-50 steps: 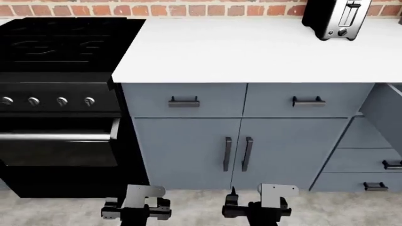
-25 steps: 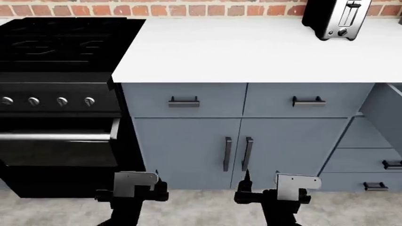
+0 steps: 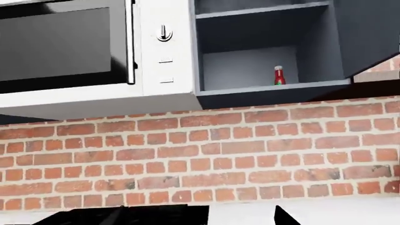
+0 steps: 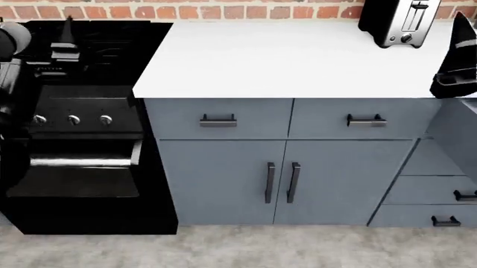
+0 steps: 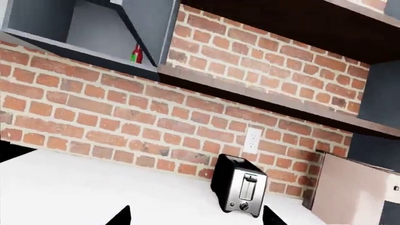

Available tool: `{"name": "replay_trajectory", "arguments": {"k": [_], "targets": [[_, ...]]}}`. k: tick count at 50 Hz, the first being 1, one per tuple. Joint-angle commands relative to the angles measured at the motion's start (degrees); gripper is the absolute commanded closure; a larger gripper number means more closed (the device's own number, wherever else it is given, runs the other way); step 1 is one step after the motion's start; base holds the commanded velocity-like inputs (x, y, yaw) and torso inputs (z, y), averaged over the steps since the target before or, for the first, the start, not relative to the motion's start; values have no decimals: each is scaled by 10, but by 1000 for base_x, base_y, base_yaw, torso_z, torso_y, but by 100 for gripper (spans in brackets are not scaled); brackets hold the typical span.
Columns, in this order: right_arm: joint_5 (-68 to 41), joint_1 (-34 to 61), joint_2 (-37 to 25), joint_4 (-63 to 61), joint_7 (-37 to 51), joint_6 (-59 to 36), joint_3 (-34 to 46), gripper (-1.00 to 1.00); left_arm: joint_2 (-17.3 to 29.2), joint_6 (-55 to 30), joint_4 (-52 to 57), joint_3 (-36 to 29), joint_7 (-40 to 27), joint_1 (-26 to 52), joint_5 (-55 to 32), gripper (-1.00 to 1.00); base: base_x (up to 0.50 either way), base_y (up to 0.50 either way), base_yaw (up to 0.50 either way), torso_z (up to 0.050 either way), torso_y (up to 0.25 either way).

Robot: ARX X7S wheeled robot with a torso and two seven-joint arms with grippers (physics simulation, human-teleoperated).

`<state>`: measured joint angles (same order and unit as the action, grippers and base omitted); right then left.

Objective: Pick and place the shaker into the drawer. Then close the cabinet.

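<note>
Nothing of the task looks done yet. The shaker (image 3: 278, 75) stands on an upper shelf, upper right of the left wrist view, untouched. The left end effector (image 4: 66, 39) at upper left and right end effector (image 4: 456, 56) at right edge are raised over the counter (image 4: 291, 56); whether their jaws are apart, I cannot tell. The cabinet (image 4: 283, 162) drawer barely shows at the right edge.

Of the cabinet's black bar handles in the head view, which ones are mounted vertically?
The pair on the two lower doors at centre stands vertical. The drawer handles above, and those at lower right, lie horizontal.

Glossy chrome toaster (image 4: 395, 22), matt white countertop (image 4: 298, 56), rough brick wall (image 3: 206, 154).
</note>
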<state>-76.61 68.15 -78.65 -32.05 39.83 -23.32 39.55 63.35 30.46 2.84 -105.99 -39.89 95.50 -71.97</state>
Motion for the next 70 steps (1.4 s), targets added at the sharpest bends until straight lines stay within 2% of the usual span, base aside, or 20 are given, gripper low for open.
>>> {"name": "replay_trajectory", "arguments": {"k": [1,6,11,16,23,31,35,42,49,70], "targets": [[-21,396,71,57,-142,-421,-124,-100,84,-90,30,57,72,165,-29,-100,0,0,0,0,0],[104,566,148,125,-254,-501,-61,-100,119,-116,53,71,83,197,-23,-100,0,0,0,0,0],[225,666,207,183,-354,-516,-1,-100,143,-136,71,84,91,219,-25,-100,0,0,0,0,0],[433,668,286,193,-511,-570,-58,-100,167,-149,84,94,96,232,-28,-100,0,0,0,0,0],[564,667,330,189,-610,-589,-86,-100,199,-158,122,105,98,240,-27,-100,0,0,0,0,0],[572,645,336,159,-613,-624,-117,-100,227,-152,156,105,98,233,-23,-100,392,-316,0,0,0],[581,660,346,185,-617,-613,-109,-100,235,-154,174,106,101,231,-23,-100,420,-307,0,0,0],[672,664,377,205,-687,-602,-104,-100,240,-152,185,107,102,225,-24,-100,440,-259,0,0,0],[674,636,372,175,-690,-610,-99,-100,240,-142,188,103,101,214,-22,-100,500,0,0,0,0],[684,631,370,175,-694,-612,-82,-100,250,-140,213,114,107,209,-29,-100,500,32,0,0,1]]}}
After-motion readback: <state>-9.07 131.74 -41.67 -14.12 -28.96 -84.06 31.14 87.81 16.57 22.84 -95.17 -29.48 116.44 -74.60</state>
